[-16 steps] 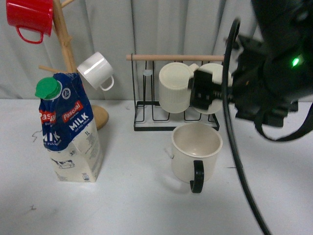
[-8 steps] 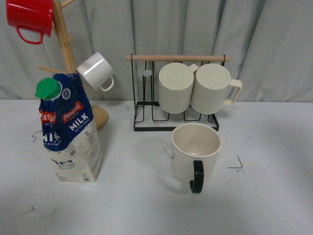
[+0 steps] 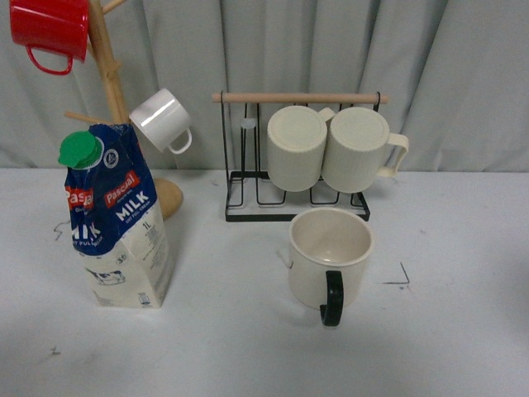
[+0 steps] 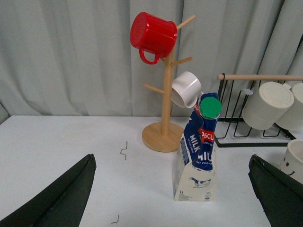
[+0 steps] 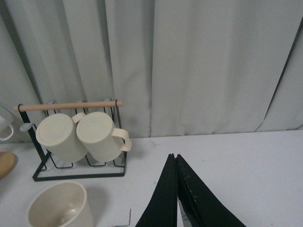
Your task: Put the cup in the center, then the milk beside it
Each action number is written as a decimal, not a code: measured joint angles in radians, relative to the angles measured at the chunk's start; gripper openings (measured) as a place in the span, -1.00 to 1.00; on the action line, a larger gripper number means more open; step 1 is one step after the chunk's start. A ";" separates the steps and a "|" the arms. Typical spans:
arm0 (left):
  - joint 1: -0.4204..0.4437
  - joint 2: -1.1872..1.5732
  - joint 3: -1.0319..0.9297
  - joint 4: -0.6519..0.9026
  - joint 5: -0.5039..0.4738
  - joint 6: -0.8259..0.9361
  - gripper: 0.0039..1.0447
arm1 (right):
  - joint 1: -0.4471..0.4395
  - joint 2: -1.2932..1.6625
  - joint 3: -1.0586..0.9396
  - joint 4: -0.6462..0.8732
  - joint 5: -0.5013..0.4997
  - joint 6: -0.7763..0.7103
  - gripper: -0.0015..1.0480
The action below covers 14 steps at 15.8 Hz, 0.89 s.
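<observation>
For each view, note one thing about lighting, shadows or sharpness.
Front view: soft even light; the milk and cup cast only faint shadows. Left wrist view: the left fingers are featureless dark shapes. Right wrist view: the right fingers likewise show black, detail lost.

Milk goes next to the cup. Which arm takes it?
Left. The milk stands on the table's left side, straight ahead of the open left tool. The right tool is shut and sits over on the cup's side.
</observation>
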 joint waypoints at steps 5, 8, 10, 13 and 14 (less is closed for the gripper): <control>0.000 0.000 0.000 0.000 0.000 0.000 0.88 | -0.103 -0.133 -0.105 -0.028 -0.090 -0.001 -0.96; 0.000 0.000 0.000 0.000 0.000 0.000 0.88 | -0.096 -0.212 -0.148 -0.071 -0.101 -0.002 -0.96; 0.000 0.000 0.000 0.000 0.000 0.000 0.88 | -0.096 -0.261 -0.167 -0.095 -0.101 -0.002 -0.96; 0.000 0.000 0.000 0.000 0.000 0.000 0.88 | -0.096 -0.384 -0.201 -0.182 -0.101 -0.002 -0.96; 0.000 0.000 0.000 0.000 0.000 0.000 0.88 | -0.096 -0.405 -0.219 -0.163 -0.101 -0.002 -0.96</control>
